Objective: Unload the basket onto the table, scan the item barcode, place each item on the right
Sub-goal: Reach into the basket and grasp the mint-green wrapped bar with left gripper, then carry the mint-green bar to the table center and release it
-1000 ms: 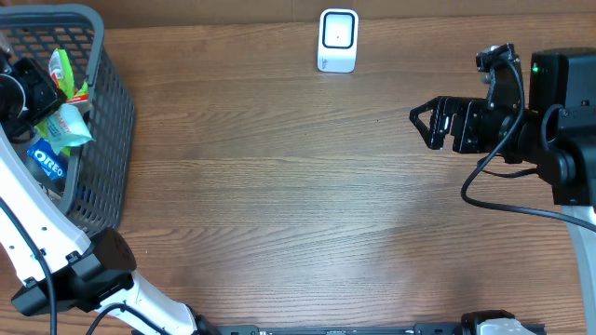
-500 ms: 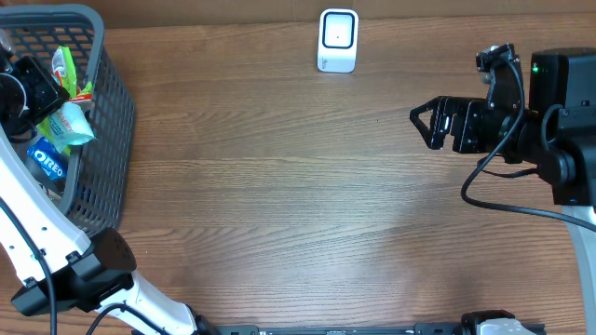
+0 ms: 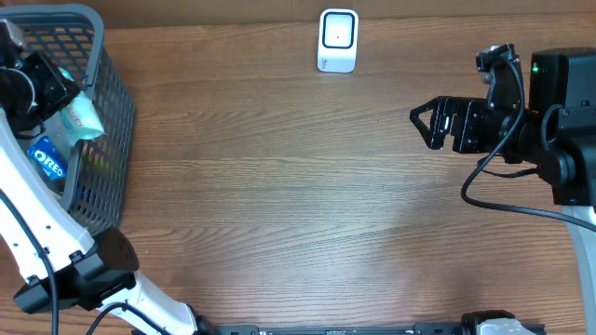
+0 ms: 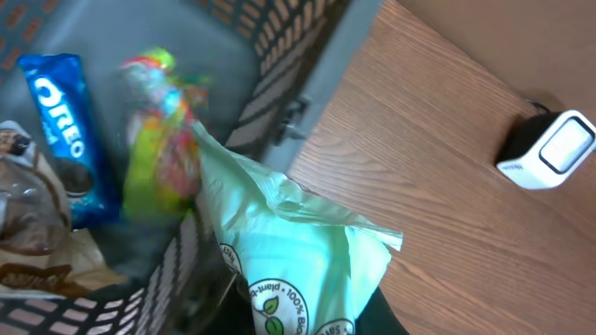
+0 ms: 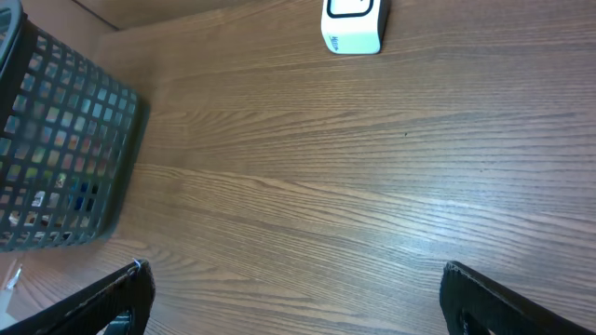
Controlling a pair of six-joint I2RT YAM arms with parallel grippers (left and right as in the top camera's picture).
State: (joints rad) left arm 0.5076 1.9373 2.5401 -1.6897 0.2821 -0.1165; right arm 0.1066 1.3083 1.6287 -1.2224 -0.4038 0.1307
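We saw the left gripper (image 3: 58,96) clamped on the pale green bag (image 4: 300,249), which had shifted right since the earlier frame, toward the right wall of the basket (image 3: 114,104) at the table's far left. The right gripper (image 3: 421,123) stayed wide open and empty at the right, well apart from the white scanner (image 3: 337,40) at the far edge

Left fingers (image 3: 58,91) grip a green packet (image 3: 82,117) over the basket (image 3: 118,98).
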